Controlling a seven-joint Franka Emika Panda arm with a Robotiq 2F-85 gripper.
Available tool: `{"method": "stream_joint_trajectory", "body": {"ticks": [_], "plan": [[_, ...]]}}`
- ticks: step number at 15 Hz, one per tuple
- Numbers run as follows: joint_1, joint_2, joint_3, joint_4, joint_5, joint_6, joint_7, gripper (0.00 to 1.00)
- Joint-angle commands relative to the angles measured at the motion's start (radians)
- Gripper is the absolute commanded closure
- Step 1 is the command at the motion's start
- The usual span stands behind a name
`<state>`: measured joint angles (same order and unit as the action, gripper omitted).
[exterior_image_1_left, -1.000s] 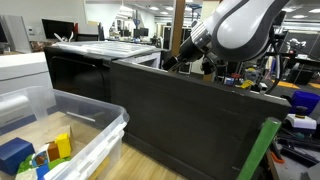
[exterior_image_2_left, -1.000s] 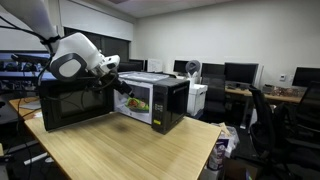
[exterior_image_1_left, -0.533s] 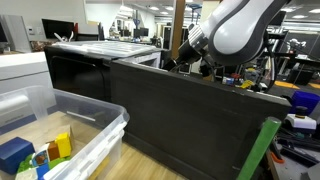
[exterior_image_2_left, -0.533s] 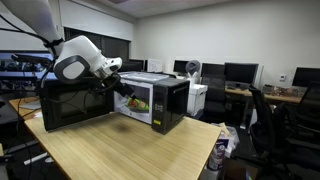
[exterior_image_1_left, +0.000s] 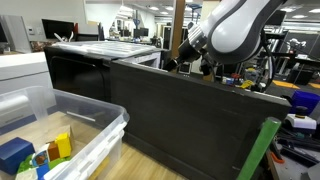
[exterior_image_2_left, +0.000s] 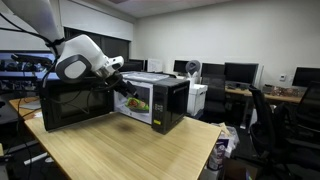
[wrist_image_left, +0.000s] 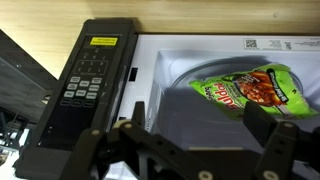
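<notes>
A black microwave stands on the wooden table with its door swung wide open. In the wrist view a green snack bag lies on the white turntable inside, to the right of the control panel. My gripper hangs just in front of the cavity, open, its dark fingers standing wide apart with nothing between them. The bag lies beyond the fingertips, apart from them. In both exterior views the gripper sits at the opening, behind the door in the first and in front of it in the second.
A clear plastic bin with coloured blocks stands beside the open door. Desks with monitors and an office chair fill the room beyond the table's edge. A white machine stands behind the microwave.
The arm has shifted slightly down and toward the microwave opening. The gripper has stayed open and the bag has not moved.
</notes>
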<state>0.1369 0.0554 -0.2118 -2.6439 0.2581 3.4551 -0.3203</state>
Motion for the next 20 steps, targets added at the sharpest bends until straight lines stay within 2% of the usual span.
{"method": "stream_joint_trajectory", "body": {"ticks": [1, 13, 20], "plan": [[0.017, 0.014, -0.008, -0.006, -0.009, 0.0, -0.03, 0.0], [0.099, 0.156, -0.039, 0.078, -0.008, -0.001, -0.004, 0.0], [0.1, 0.149, -0.03, 0.087, -0.003, 0.0, -0.004, 0.0]]}}
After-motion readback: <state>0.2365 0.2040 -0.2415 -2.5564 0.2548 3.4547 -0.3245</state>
